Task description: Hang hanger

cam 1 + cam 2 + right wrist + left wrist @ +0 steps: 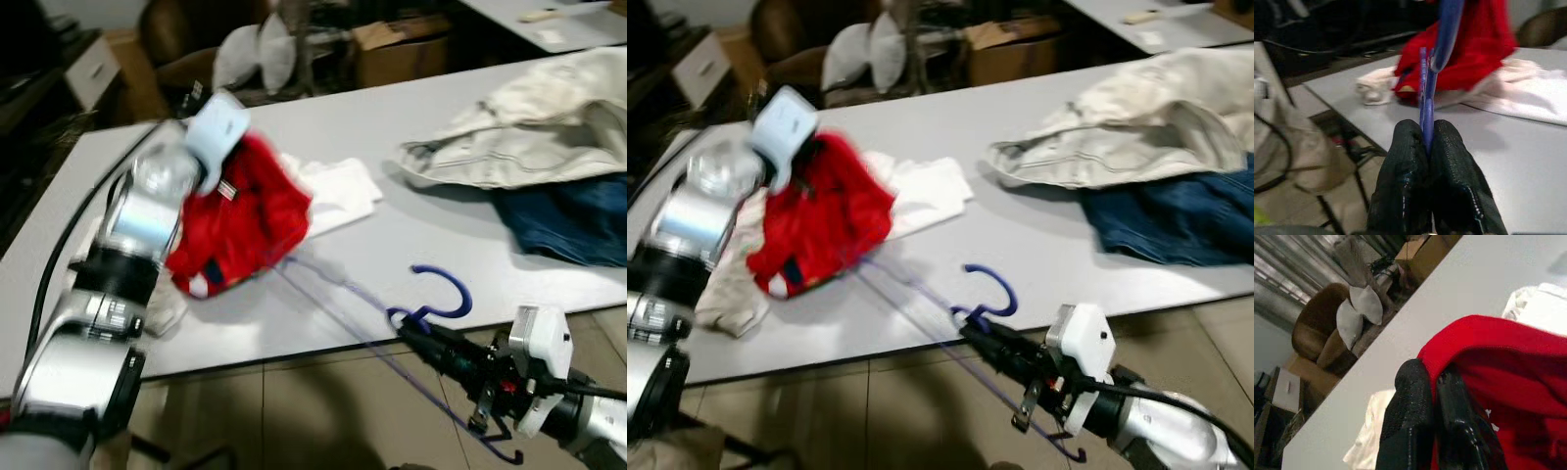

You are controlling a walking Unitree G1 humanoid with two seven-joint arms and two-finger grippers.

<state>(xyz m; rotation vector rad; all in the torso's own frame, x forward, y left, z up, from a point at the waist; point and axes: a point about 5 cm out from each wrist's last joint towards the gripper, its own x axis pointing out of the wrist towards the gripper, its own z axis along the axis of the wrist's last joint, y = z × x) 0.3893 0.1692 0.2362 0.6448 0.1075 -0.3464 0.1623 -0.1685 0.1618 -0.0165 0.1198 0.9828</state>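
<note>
A blue wire hanger is held in the air over the front edge of the white table, its hook up. My right gripper is shut on the hanger's neck just below the hook, off the table's front edge; the right wrist view shows its fingers pinching the blue wire. One arm of the hanger runs into a red garment hanging over the table's left part. My left gripper is shut on the upper edge of the red garment, holding it up.
White cloth lies under and beside the red garment. A cream jacket and blue jeans lie on the table's right. Cardboard boxes, a brown chair and white pillows stand behind the table. Tiled floor is below.
</note>
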